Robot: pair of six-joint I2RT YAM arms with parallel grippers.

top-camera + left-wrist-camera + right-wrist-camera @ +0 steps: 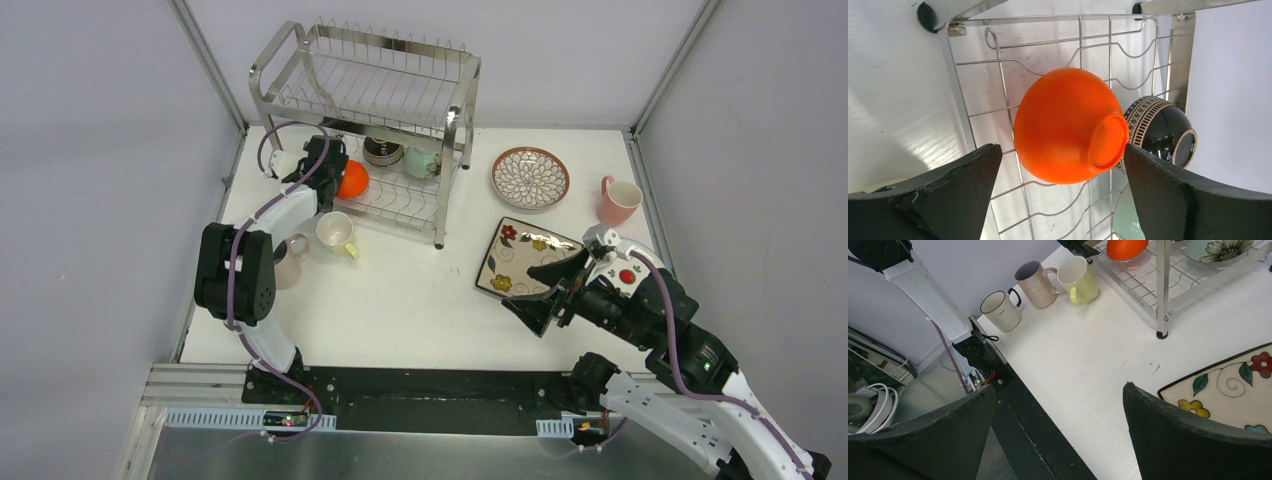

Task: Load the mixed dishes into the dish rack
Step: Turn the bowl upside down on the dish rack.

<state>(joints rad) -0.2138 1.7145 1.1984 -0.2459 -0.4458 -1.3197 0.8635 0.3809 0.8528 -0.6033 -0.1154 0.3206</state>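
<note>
The dish rack (372,100) stands at the back of the table. On its lower shelf (998,110) an orange bowl (1068,125) lies tipped on the wires, foot toward the camera. My left gripper (1060,155) is open, one finger on each side of the bowl, the right fingertip (1138,160) close to the bowl's foot. In the top view the left gripper (338,170) is at the rack's left end beside the orange bowl (352,180). My right gripper (545,290) hangs open over the near corner of the square floral plate (525,255), holding nothing.
A dark patterned bowl (1160,130) and a mint dish (422,161) share the lower shelf. On the table: a brown-rimmed plate (530,177), a pink mug (618,200), a red-marked plate (627,277) under the right arm, a yellow-green mug (1078,272), a tan mug (1035,284), a white mug (1000,310).
</note>
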